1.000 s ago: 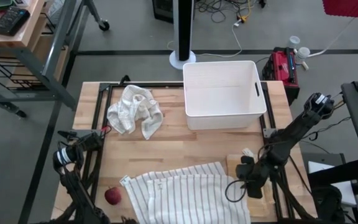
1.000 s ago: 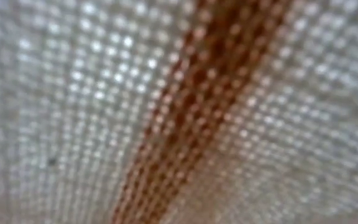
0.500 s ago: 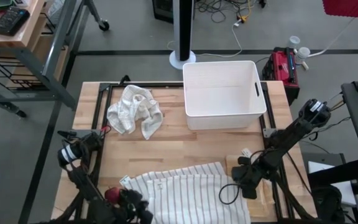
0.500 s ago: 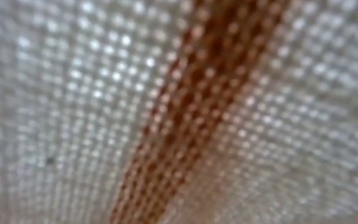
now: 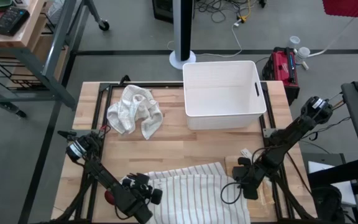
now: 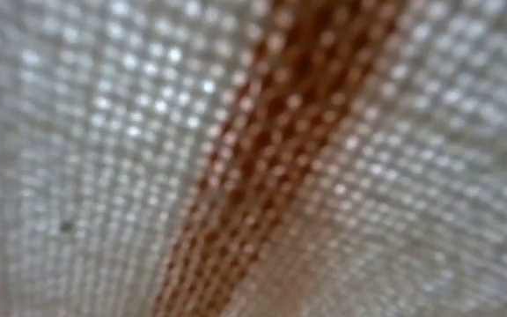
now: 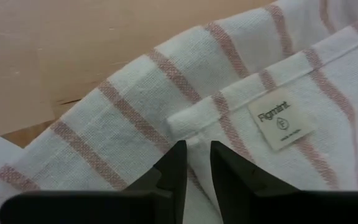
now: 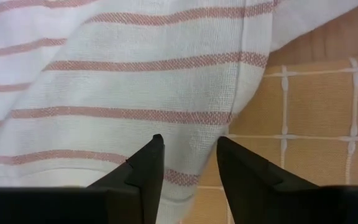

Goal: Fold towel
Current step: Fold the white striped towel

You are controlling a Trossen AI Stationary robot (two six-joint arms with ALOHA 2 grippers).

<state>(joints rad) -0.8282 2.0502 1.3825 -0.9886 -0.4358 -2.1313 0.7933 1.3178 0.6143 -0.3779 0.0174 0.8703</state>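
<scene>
While the striped towel (image 5: 191,190) lies flat at the tabletop's (image 5: 197,140) near edge, you see the left gripper (image 7: 196,163) jaws almost closed over its hem, and the right gripper (image 8: 188,155) jaws partly open above its right edge, holding nothing.

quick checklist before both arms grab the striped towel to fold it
1. Striped towel lies flat near the front edge of the table: ok, though its front part runs out of the high view.
2. Left gripper at the towel's left corner by the label: ok; jaws stand narrowly apart over the hem, no cloth visibly between them.
3. Right gripper at the towel's right edge: ok; jaws open above the cloth, nothing pinched.
4. Crumpled white cloth and white bin lie apart from the towel: ok.
5. Low view usable: not ok, cloth covers the lens.
6. Red item beside the left gripper clear of the fold: cannot tell.
</scene>
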